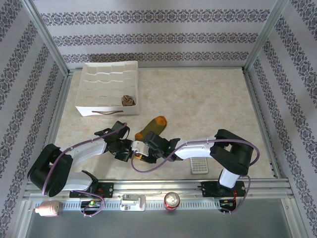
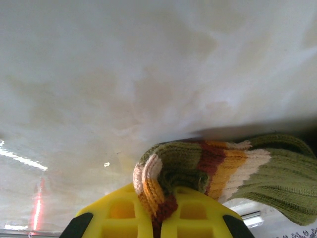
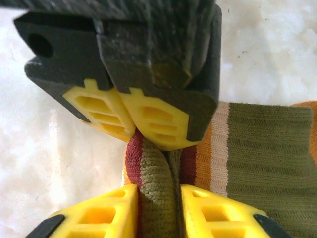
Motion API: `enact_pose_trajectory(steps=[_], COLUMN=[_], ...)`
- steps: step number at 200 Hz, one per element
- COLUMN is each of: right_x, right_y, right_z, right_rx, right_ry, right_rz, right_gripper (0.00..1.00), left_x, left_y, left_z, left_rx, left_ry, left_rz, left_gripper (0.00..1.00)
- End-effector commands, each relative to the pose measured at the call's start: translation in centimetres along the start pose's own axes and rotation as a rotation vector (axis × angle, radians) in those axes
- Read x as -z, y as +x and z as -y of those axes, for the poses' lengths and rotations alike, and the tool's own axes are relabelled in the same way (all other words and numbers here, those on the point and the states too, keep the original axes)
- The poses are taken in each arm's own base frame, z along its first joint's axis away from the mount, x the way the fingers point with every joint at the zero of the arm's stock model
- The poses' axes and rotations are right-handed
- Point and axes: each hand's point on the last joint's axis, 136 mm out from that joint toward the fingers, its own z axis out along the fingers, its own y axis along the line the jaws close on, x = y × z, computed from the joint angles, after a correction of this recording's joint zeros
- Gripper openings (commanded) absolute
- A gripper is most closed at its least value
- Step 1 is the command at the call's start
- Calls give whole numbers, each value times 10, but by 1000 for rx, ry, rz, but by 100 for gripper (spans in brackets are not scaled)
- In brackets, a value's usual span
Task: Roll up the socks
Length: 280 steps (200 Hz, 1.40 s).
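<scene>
The olive green sock [image 1: 152, 126] with an orange toe lies flat on the table in front of the box. Its striped cuff end [image 2: 223, 168] is folded over near the arms. My left gripper [image 2: 158, 218] is shut on the curled cuff edge, with fabric pinched between its yellow fingers. Directly opposite, my right gripper [image 3: 158, 213] is closing on the same fold of the sock [image 3: 262, 148], its fingers on both sides. The left gripper [image 3: 133, 134] meets it tip to tip. The brown argyle sock [image 1: 128, 100] sits bundled in a front compartment of the box.
A white divided organizer box [image 1: 106, 89] stands at the back left. A small white keypad-like block [image 1: 199, 165] lies near the right arm's base. A can [image 1: 172, 200] and a pink object [image 1: 47, 209] rest on the front rail. Patterned walls enclose the table.
</scene>
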Motion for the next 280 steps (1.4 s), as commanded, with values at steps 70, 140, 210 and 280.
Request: enact_pose_trajectory(steps=[70,140,210,280], right_x=[-2,-14,-22,-24], right_y=[14,58,85,101], right_z=[10,18,25,34], right_rx=[-228,-456,-582,-712], right_ry=[-127,-208,-227,-243], right_rz=[-36,-170,-281,-363], right_gripper=[0,0,0,0], left_x=[8,35,34,30], left_y=[-17,-14,-13,-17], left_z=[-4,25,42,32], left_rx=[14,-154,-291,-331], left_ry=[6,312,448,463], left_rz=[93,107,113,115], left_gripper=[22,58,44,43])
